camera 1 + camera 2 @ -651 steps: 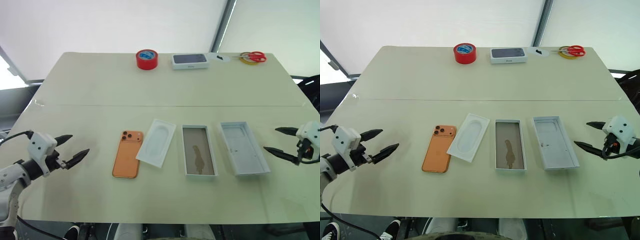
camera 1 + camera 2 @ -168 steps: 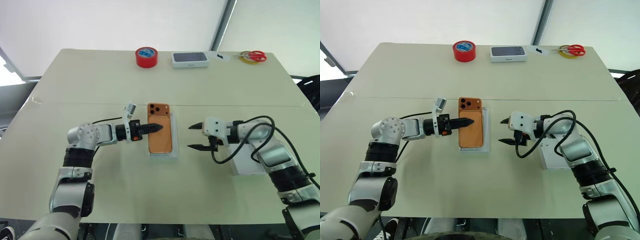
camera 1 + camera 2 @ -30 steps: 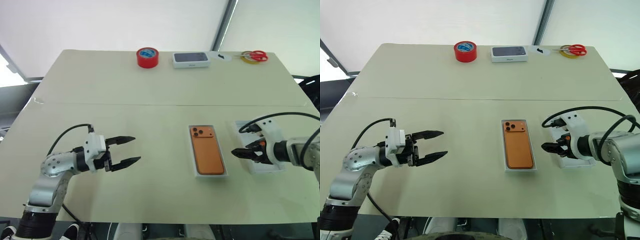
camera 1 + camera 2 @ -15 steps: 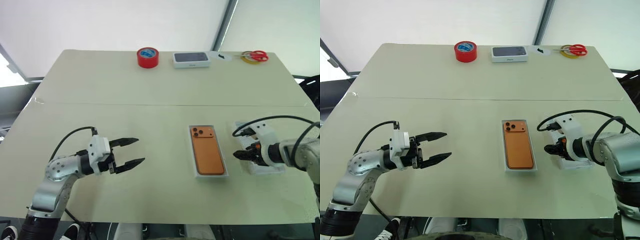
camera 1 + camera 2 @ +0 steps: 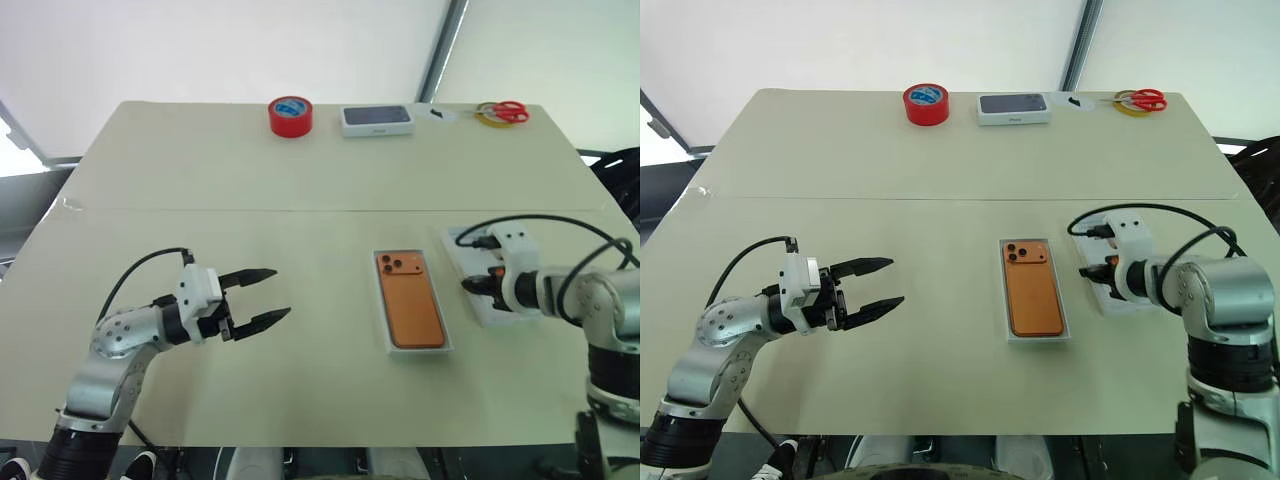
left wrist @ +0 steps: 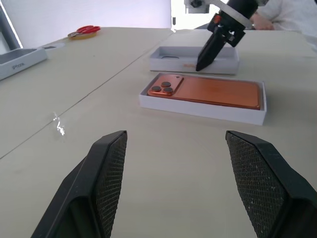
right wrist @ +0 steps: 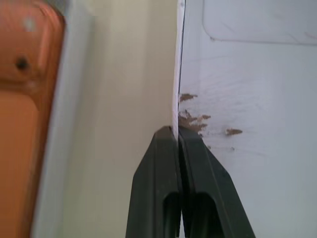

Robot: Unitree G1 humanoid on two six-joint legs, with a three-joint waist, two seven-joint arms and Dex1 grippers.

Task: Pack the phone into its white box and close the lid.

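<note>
Clamped on the near side wall of the lid (image 7: 247,89), the right gripper (image 7: 177,133) had its two black fingers pressed together with the thin cardboard edge between them, one finger outside the wall and one inside. Just beside it, the phone (image 5: 409,312) lay camera-side up inside the white box (image 5: 447,345), so only the covering remained. A thin-wall pinch like this looked prone to slipping or bending the card, so the lift probably wanted to be slow and level, then a turn-over above the box before lowering squarely. Well apart on the table (image 5: 200,180), the left gripper (image 5: 262,296) hovered with its fingers spread, holding nothing.
</note>
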